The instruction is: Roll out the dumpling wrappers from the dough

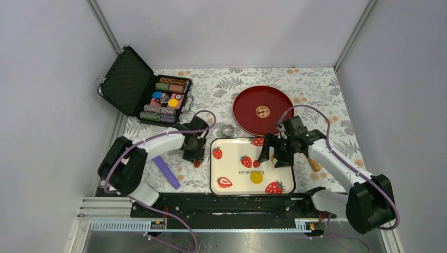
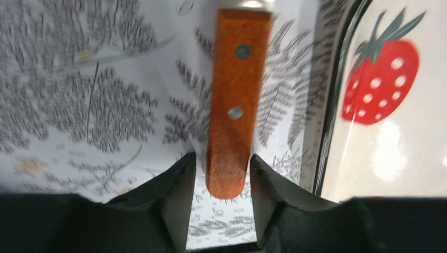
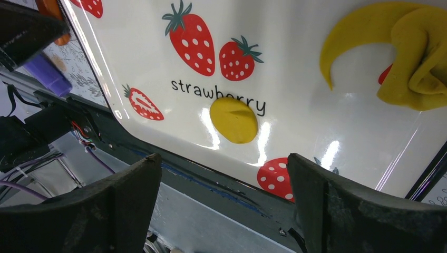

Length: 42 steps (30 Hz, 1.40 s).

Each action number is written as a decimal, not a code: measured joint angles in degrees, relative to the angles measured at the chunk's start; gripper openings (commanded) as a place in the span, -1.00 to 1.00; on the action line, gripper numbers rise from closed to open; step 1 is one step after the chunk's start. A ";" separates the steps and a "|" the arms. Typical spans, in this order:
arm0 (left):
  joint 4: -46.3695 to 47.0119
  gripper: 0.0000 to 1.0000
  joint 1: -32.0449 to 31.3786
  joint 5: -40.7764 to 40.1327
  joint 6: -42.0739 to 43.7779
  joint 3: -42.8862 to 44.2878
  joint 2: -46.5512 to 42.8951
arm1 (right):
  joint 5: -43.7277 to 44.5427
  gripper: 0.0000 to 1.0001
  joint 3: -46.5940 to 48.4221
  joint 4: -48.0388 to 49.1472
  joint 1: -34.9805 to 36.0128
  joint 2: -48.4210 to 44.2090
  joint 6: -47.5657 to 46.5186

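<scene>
A yellow lump of dough (image 3: 411,52), folded with a crescent tail, lies on the strawberry tray (image 1: 232,166) at its right side. One flat round dumpling wrapper (image 3: 233,120) sits near the tray's front edge (image 1: 256,177). My right gripper (image 1: 275,155) hangs over the tray, and its jaws (image 3: 224,205) are wide open and hold nothing. My left gripper (image 1: 194,153) is left of the tray, low over the tablecloth. Its fingers (image 2: 223,161) flank the rounded end of a brown riveted wooden handle (image 2: 234,100), with a thin gap on each side.
An open case of poker chips (image 1: 153,95) stands at the back left. A red plate (image 1: 262,109) lies behind the tray, with a small metal ring (image 1: 227,130) beside it. A purple stick (image 1: 167,172) lies front left, an orange wooden piece (image 1: 314,164) right of the tray.
</scene>
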 measured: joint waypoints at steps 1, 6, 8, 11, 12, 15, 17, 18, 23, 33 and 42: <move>-0.37 -0.05 -0.55 0.02 -1.16 -1.07 -1.18 | 0.02 0.97 -0.15 0.00 0.00 -0.33 0.00; -1.90 -0.01 -0.55 -0.68 -4.31 -2.51 -4.52 | 0.07 0.99 -0.81 0.00 0.00 -0.85 0.00; -2.12 -0.02 -0.46 -1.07 -4.35 -1.62 -4.31 | 0.13 0.99 -1.11 0.00 0.00 -0.98 0.00; -2.21 -0.02 -0.46 -1.40 -4.04 0.39 -2.93 | 0.26 0.99 -1.77 0.00 0.00 -1.53 0.00; -2.10 -0.02 -0.46 -1.46 -3.82 1.09 -2.21 | 0.26 0.99 -1.97 -0.02 0.00 -1.79 0.00; -1.95 -0.02 -0.46 -1.92 -2.45 2.95 0.48 | 0.28 0.99 -2.54 -0.02 0.00 -2.45 0.00; -1.79 -0.03 -0.46 -2.60 -1.46 3.82 2.32 | 0.31 0.99 -2.82 -0.04 0.00 -2.69 0.00; -1.81 -0.05 -0.46 -2.95 -1.05 4.07 3.06 | 0.33 0.99 -2.91 -0.02 0.00 -2.71 0.00; -1.86 -0.38 -0.46 -3.74 0.26 5.33 5.14 | 0.52 0.99 -3.23 -0.02 -0.35 -2.78 0.00; -0.74 -1.00 -0.50 -3.50 1.14 5.29 5.16 | 0.66 0.99 -3.43 -0.02 -1.75 -4.20 0.04; 0.68 -1.00 0.24 -3.26 -0.76 1.27 -3.69 | 0.52 0.99 -3.32 -0.04 -3.39 -3.69 0.09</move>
